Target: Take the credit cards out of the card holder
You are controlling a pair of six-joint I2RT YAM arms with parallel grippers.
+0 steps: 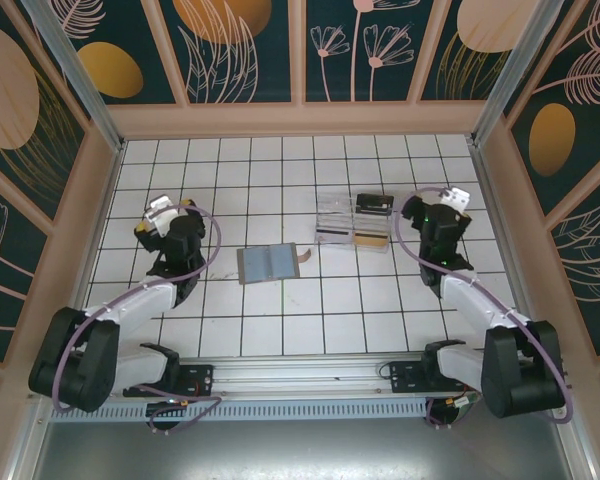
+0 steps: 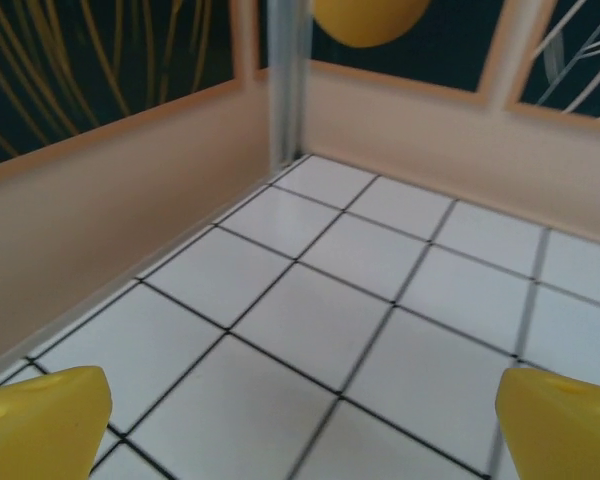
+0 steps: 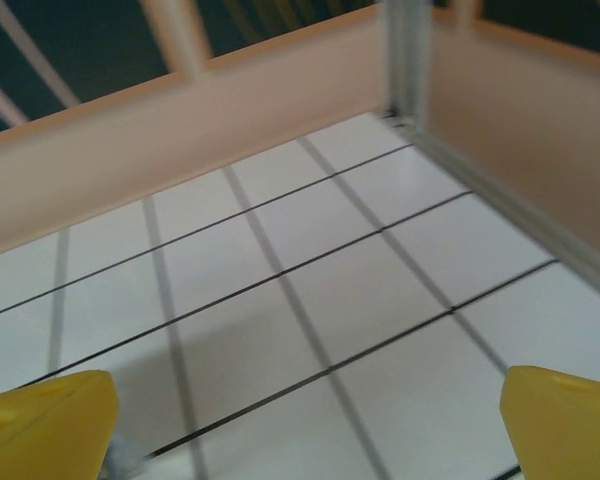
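left gripper (image 2: 300, 432): fingers (image 2: 42, 425) cut off by the left wrist view's bottom corners, leaving just yellow tips.
right gripper (image 3: 302, 430): fingers (image 3: 46, 425) cut off the same way; the tiles there are blurred.
card holder (image 1: 268, 264): too small from above to tell what its pockets hold.
credit cards (image 1: 330, 236): small inside the clear tray (image 1: 336, 208); count unclear.
jaws from above: hidden beneath both wrists.

card holder (image 1: 268, 264): open flat, blue-grey | credit cards (image 1: 330, 236): in clear tray (image 1: 338, 205) beside

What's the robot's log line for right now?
card holder: open, flat | credit cards: at clear tray | left end effector: open | right end effector: open
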